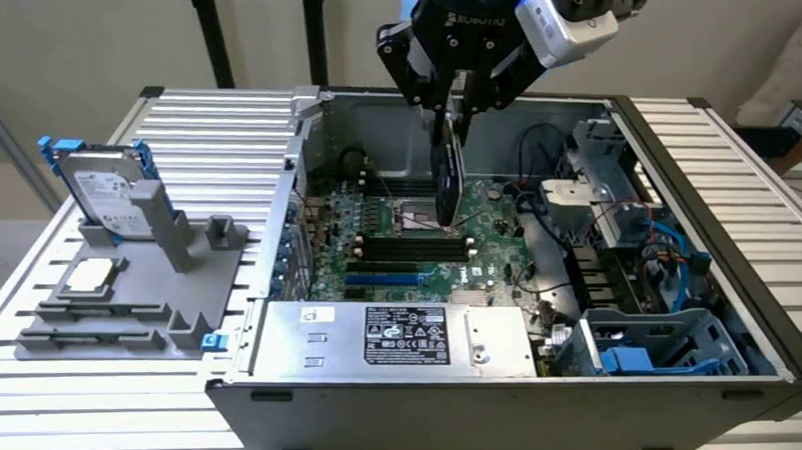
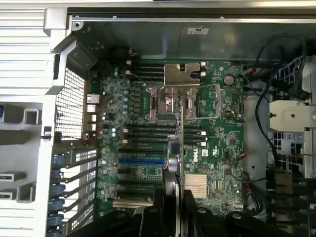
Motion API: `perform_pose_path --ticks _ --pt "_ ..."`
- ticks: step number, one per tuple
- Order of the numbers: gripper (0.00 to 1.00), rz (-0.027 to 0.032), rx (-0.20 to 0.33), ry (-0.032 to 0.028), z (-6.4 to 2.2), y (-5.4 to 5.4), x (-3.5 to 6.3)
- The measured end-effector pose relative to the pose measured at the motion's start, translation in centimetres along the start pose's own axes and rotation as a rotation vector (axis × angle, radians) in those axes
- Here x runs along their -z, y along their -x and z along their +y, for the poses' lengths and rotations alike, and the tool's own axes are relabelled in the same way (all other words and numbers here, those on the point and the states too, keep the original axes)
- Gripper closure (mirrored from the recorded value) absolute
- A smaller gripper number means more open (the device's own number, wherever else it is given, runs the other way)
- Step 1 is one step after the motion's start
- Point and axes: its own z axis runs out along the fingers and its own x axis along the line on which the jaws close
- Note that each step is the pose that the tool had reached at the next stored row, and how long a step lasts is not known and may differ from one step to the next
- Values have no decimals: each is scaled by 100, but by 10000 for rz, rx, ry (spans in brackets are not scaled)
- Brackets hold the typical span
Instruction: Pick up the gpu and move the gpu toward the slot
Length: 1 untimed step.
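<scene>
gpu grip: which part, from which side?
Take the gpu by its top edge, from straight above, fingers pinching its two flat faces. It hangs edge-on and upright over the motherboard, and the gripper seems to hold it just so.

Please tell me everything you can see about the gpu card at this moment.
The thin flat dark gpu card hangs on edge, blade-like, upright with a slight tilt, clamped at its top between the jaws of the black gripper. It is lifted above the green motherboard inside the open grey computer case, over the processor socket area. Only the jaws touch it.
</scene>
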Motion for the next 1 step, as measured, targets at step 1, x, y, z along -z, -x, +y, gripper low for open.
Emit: perform_pose_path --ticks 1 --pt "74 0 0 0 0 0 0"
